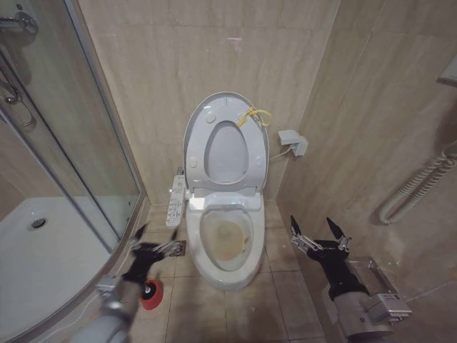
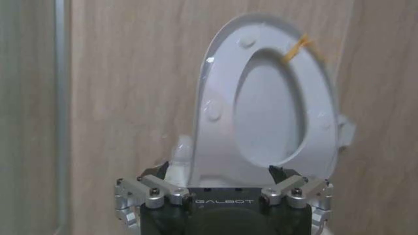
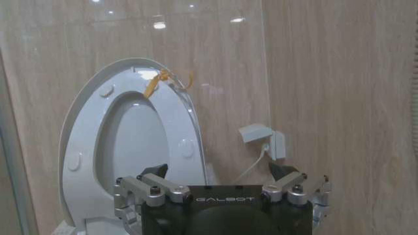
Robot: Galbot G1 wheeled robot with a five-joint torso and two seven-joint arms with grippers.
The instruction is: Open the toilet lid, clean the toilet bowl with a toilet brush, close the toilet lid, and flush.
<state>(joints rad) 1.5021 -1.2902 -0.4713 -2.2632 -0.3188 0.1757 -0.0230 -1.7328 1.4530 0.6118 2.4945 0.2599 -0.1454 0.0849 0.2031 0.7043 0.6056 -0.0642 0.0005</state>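
You have the toilet lid (image 1: 226, 114) raised upright against the wall behind the toilet bowl (image 1: 227, 271), its yellow cord loop (image 1: 253, 116) hanging at the lid's top edge. The white seat is up with it. The bowl stands open, a yellowish-brown stain (image 1: 228, 239) inside it.

The toilet lid (image 1: 226, 146) looks like glossy white plastic, standing upright above the toilet bowl (image 1: 227, 246), which is smooth shiny ceramic with a dull yellowish-brown stain inside. Behind the bowl, the wall tiles (image 1: 164, 64) are polished beige. Left of the bowl, the shower screen (image 1: 68, 136) is clear glass in a metal frame.
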